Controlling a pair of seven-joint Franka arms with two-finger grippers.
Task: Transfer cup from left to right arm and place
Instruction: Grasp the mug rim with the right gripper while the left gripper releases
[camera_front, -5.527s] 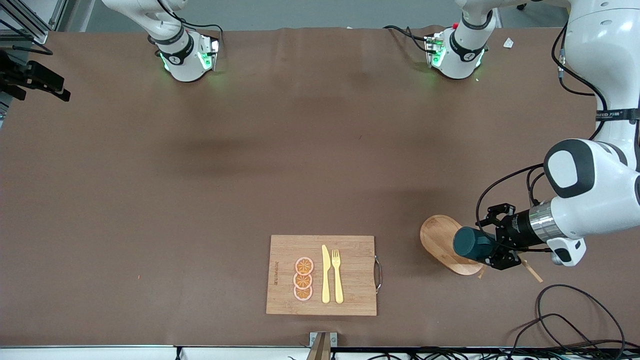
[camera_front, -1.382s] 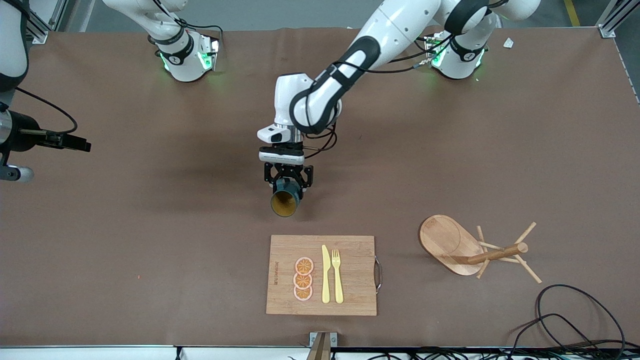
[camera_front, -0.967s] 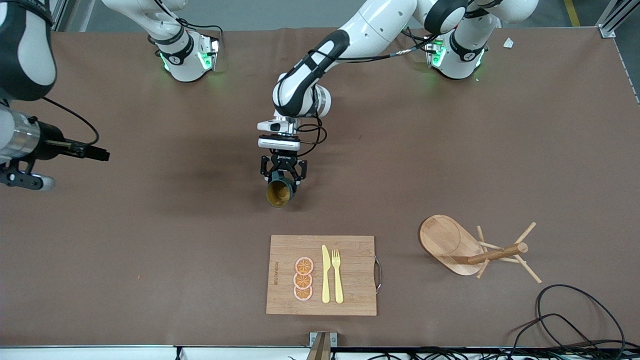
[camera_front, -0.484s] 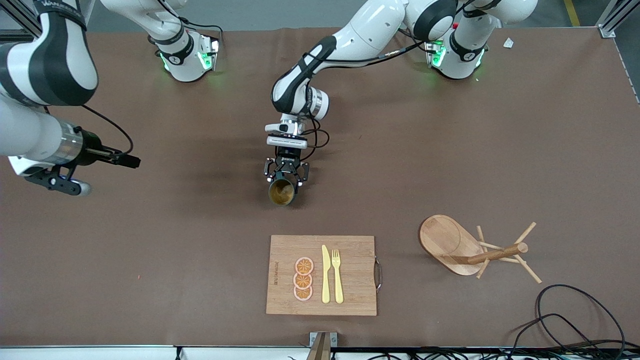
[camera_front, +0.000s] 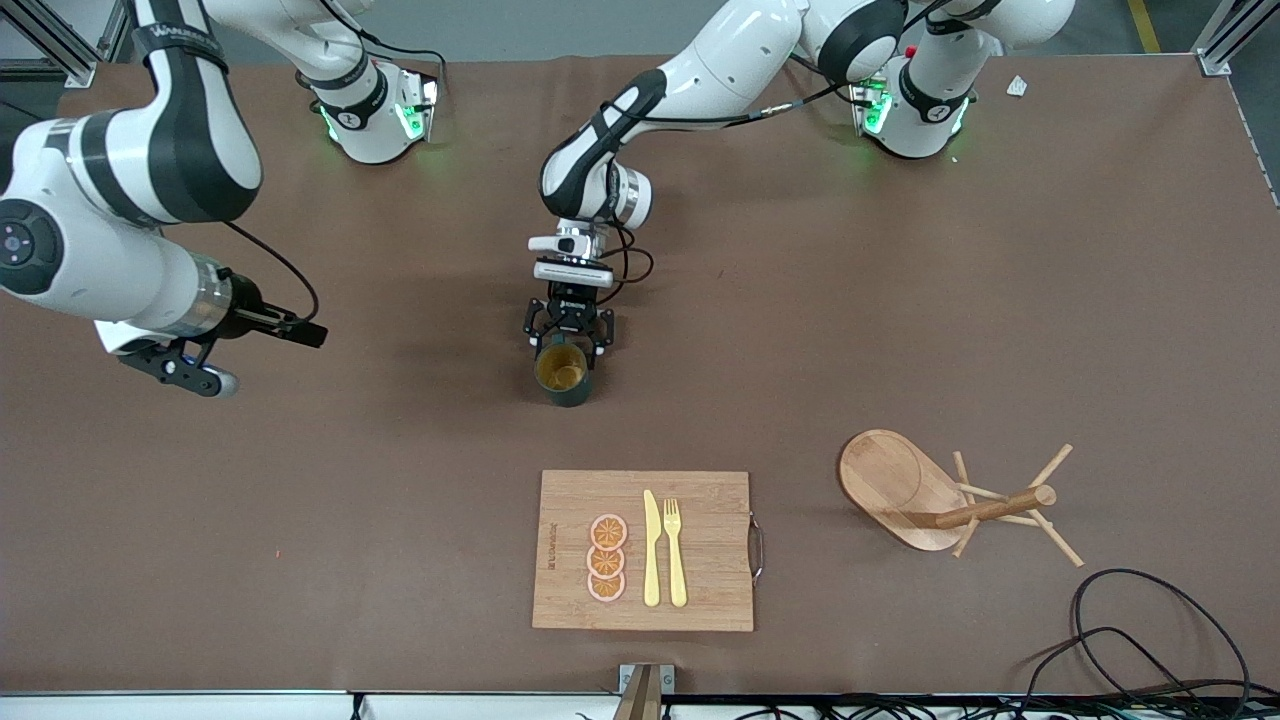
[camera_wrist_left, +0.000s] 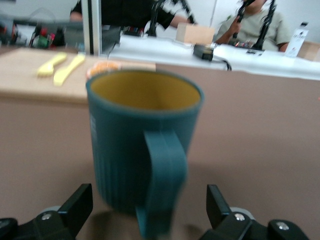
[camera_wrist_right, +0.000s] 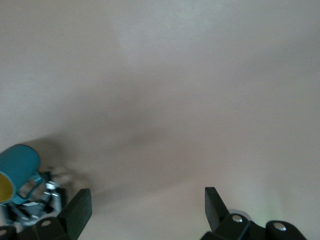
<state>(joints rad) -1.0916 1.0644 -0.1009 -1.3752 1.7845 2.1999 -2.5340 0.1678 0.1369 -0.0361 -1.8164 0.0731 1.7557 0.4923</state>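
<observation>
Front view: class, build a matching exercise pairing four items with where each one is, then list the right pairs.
1 cup
2 fork
3 left gripper
4 right gripper

A on the board, beside the knife
B open, around the cup
C upright on the table, mid-table
D open, over bare table toward the right arm's end

Pairs: 1-C, 2-A, 3-B, 4-D
</observation>
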